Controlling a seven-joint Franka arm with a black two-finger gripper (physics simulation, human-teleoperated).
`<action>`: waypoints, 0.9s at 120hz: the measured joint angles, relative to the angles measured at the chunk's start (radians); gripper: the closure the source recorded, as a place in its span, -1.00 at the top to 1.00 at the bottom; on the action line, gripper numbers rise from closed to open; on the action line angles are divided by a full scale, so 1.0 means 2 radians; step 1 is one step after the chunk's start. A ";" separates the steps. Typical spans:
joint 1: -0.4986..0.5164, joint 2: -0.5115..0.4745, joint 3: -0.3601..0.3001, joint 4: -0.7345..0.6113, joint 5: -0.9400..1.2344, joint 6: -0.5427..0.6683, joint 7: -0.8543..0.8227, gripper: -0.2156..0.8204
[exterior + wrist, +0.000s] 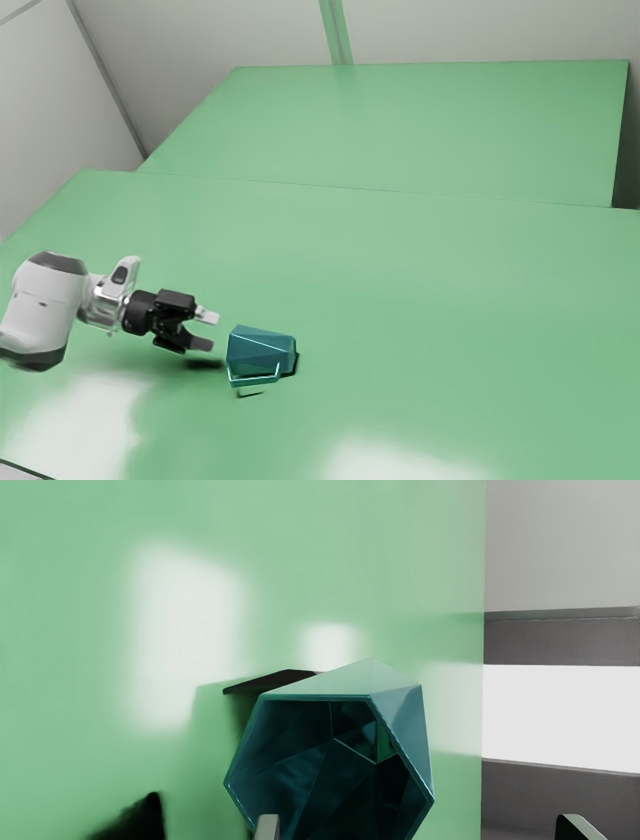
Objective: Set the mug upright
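The mug (262, 352) lay on its side on the table (420, 260), mouth toward my open, empty gripper (206, 331). A sound righting, I judged, called for centring one rim wall between the fingers, gripping gently, then rotating base-down slowly.

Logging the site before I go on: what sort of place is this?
Probably a bare simulated room, perhaps an office: smooth green tables, plain pale walls, and a bright, window-like panel between grey bands.
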 joint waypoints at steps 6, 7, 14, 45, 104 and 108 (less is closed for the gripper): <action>0.009 0.005 -0.001 0.000 -0.013 0.005 0.002 0.58; 0.011 0.006 -0.001 0.000 -0.015 0.005 0.002 0.58; 0.023 0.013 -0.005 -0.001 -0.029 0.010 0.002 0.58; 0.019 0.019 -0.025 -0.012 -0.068 0.019 -0.001 0.58; -0.047 0.018 -0.056 -0.025 -0.118 0.026 -0.005 -0.33; -0.041 0.018 -0.056 -0.024 -0.118 0.026 -0.005 -0.44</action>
